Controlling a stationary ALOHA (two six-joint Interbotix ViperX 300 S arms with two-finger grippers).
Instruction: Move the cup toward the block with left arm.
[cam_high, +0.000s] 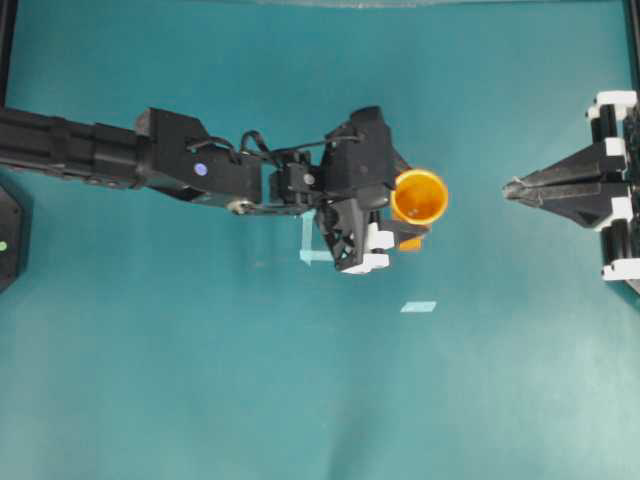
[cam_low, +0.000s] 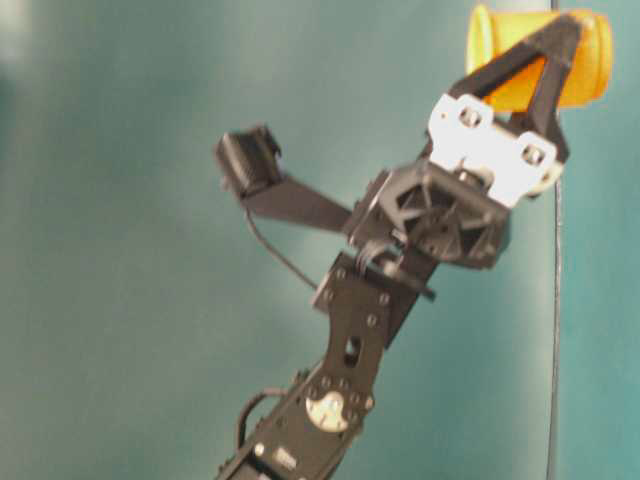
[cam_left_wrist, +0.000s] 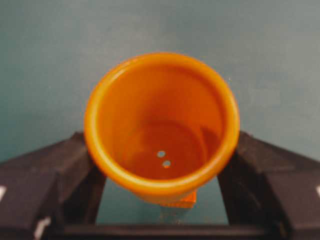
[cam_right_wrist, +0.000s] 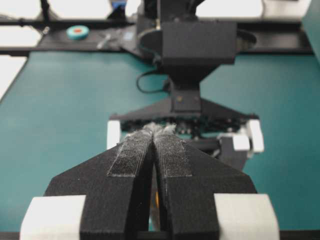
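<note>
I have the cup (cam_high: 419, 196) pinched in my left gripper (cam_high: 395, 215) near mid-tabletop, right beside the block (cam_high: 411, 243), so only setting it down looks left; my right gripper (cam_high: 520, 188) sits pressed together, idle.

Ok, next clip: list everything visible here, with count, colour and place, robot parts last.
cup: one, yellow-orange, held between the left gripper's fingers, mouth facing the wrist camera.
block: one, orange, only a sliver showing under the cup's lower edge; in the overhead view an orange bit sits just below the cup.
tape pieces: two pale blue ones on the mat, one below and right of the cup, one partly under the left gripper.
tape roll: one, teal with a red centre, on the far bench behind the mat.
mat: one, teal, covering the table.
left gripper: one, black with white pads, closed on the cup.
right gripper: one, black with white pads, jaws shut, at the mat's right edge, holding nothing.
</note>
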